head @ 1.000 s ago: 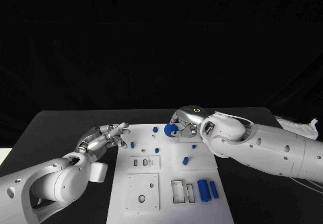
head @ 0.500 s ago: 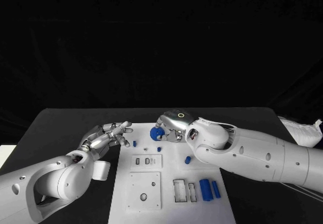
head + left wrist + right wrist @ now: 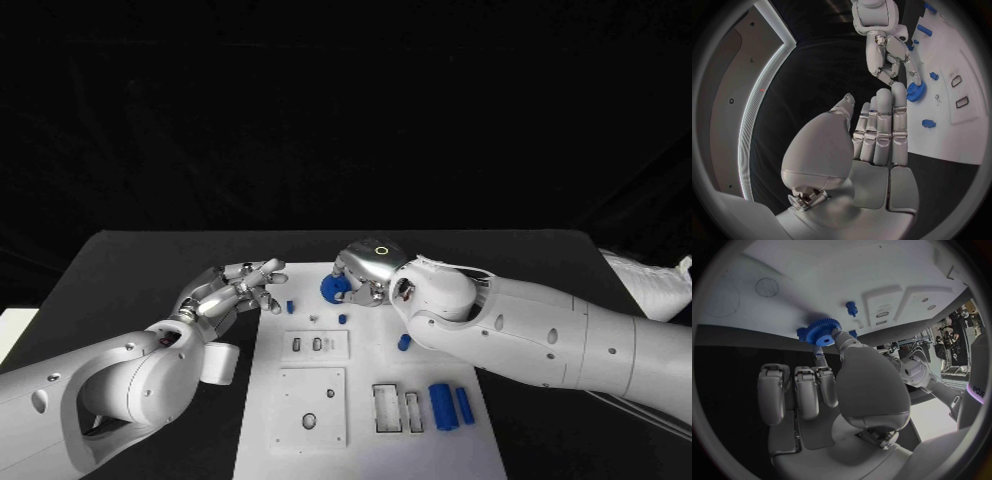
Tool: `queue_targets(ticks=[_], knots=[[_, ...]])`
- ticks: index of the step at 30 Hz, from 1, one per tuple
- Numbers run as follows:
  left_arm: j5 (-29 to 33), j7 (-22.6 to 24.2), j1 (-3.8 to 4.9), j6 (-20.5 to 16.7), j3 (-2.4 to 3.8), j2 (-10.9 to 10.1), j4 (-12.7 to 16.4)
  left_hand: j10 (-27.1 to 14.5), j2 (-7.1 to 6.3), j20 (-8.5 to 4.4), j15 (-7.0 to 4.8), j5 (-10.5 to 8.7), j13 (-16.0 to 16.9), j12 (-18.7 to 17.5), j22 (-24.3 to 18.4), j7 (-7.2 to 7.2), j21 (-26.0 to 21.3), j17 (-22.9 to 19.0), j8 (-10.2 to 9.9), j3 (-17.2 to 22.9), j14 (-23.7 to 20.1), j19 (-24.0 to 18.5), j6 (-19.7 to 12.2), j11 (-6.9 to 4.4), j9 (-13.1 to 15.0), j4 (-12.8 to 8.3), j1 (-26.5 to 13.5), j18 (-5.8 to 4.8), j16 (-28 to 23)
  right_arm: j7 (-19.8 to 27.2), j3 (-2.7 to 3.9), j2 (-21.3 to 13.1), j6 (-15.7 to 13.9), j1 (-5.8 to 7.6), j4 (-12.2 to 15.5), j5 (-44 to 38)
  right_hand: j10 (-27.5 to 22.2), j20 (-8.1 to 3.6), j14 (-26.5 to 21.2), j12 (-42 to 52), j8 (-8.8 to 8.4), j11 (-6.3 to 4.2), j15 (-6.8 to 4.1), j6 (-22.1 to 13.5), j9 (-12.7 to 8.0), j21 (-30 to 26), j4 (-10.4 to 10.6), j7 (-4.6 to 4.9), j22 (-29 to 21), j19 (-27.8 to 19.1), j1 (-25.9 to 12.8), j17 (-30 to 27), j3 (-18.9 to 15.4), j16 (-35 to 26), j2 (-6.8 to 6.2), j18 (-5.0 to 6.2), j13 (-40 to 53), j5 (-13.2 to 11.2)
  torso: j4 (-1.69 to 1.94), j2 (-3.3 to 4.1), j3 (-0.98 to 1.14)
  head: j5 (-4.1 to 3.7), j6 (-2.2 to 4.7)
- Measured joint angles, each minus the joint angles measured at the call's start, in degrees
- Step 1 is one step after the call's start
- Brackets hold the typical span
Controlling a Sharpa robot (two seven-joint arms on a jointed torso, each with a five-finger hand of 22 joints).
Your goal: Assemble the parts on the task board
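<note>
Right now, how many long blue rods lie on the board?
2: a thicker rod and a thinner rod, side by side on the board's near right; others may be hidden.

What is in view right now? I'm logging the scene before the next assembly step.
task board: one, white, mid-table.
blue gear: one, held over the board's far end.
blue cylinders: two, side by side, board's near right.
small blue pegs: several, scattered on the board's far half.
table: one, black.
left robot hand: silver, empty, fingers apart, at the board's left edge.
right robot hand: silver, pinching the gear.
</note>
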Motion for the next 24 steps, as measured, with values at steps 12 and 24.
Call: queue_targets(ticks=[12,24], knots=[[0.0,-0.05,0.0,0.08,0.0,0.05,-0.02,0.0,0.0,0.0,0.0,0.0,0.0,0.0,-0.01,0.0,0.0,-0.01,0.0,0.0,0.0,0.0,0.0,0.0,0.0,0.0,0.0,0.01,0.0,-0.35,-0.15,1.46,0.81,-0.08,-2.18,-0.07,-0.13,0.32,0.06,-2.1,-1.91,0.96,0.7,-4.27,-0.35,0.0,0.76,0.77,-0.01,0.18,-3.01,-0.01,0.2,0.0,-1.21,-0.01,-0.01,-4.08,-0.08,0.02,0.06,0.02,-0.1],[0.01,-0.22,0.0,0.09,0.0,0.05,-0.04,0.0,0.0,0.12,0.0,0.0,-0.05,0.0,0.03,0.0,0.0,-0.01,0.0,0.0,0.0,-0.12,0.0,0.0,0.0,0.0,0.0,0.0,0.0,-0.68,-0.19,1.52,1.97,-0.07,-2.64,0.37,-0.11,1.57,-0.01,-2.89,-1.91,1.95,1.65,-7.88,-0.57,0.0,6.87,1.69,-0.02,0.09,-8.29,-0.01,-8.07,0.22,-3.73,0.0,-0.02,-9.16,-0.07,0.01,0.03,-0.03,-0.12]])
